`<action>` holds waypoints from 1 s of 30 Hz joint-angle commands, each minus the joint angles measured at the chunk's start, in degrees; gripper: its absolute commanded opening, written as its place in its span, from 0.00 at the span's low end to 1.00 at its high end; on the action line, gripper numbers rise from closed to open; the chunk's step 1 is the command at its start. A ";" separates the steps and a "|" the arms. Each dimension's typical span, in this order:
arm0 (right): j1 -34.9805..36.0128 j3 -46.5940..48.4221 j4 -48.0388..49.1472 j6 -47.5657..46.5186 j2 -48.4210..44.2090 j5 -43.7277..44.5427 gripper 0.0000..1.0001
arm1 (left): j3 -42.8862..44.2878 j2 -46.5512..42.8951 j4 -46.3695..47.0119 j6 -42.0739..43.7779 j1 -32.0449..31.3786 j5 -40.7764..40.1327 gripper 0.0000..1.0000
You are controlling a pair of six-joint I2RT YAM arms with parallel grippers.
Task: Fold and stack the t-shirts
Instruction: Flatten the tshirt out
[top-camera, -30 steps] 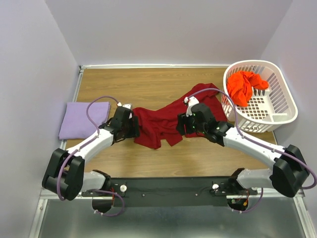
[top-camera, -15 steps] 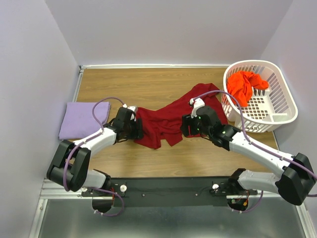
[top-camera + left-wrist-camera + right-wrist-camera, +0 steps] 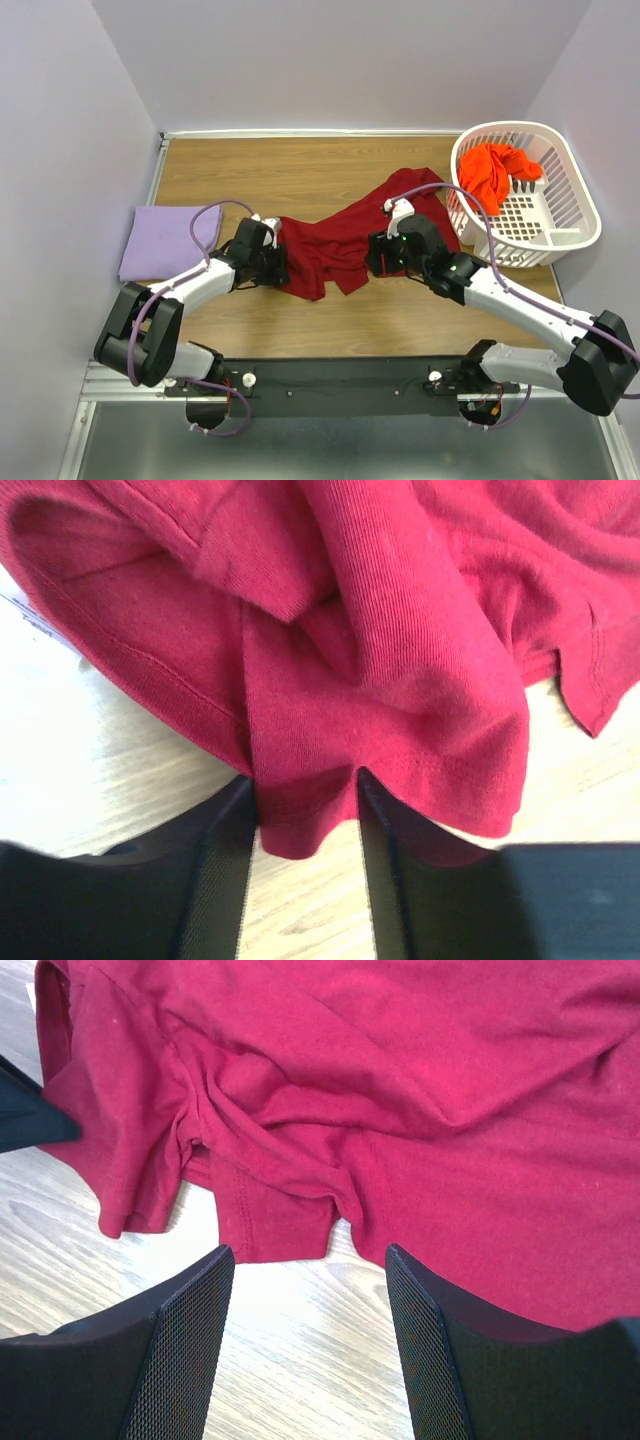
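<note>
Red shirt point(image 3: 340, 235) crumpled mid-bench point(image 3: 280, 170); both pincers at its near hem, apparently set to spread it flat.

Left pincer point(image 3: 304, 800) is closing on a fold of hem at the shirt's left end. Right pincer point(image 3: 308, 1255) stands wide with nothing between its fingers, the hem just beyond the tips. Likely reason: hold one end so the other can be drawn out before folding. Both arms reach low and inward from the near edge, wrists turned toward each other. Purple shirt point(image 3: 165, 240) lies folded at the left edge. Orange shirt point(image 3: 495, 175) sits bunched in the basket point(image 3: 550, 238), far right.
</note>
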 commanded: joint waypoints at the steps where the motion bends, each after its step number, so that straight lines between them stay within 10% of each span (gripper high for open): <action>1: 0.12 -0.62 -0.60 -0.66 -0.91 1.63 0.69 | -0.49 -1.53 -2.29 -0.07 -0.42 2.86 0.44; 30: 0.12 -1.41 -0.95 -0.40 -1.09 1.89 0.69 | -1.54 -8.56 -1.23 -11.85 -0.42 -1.88 0.31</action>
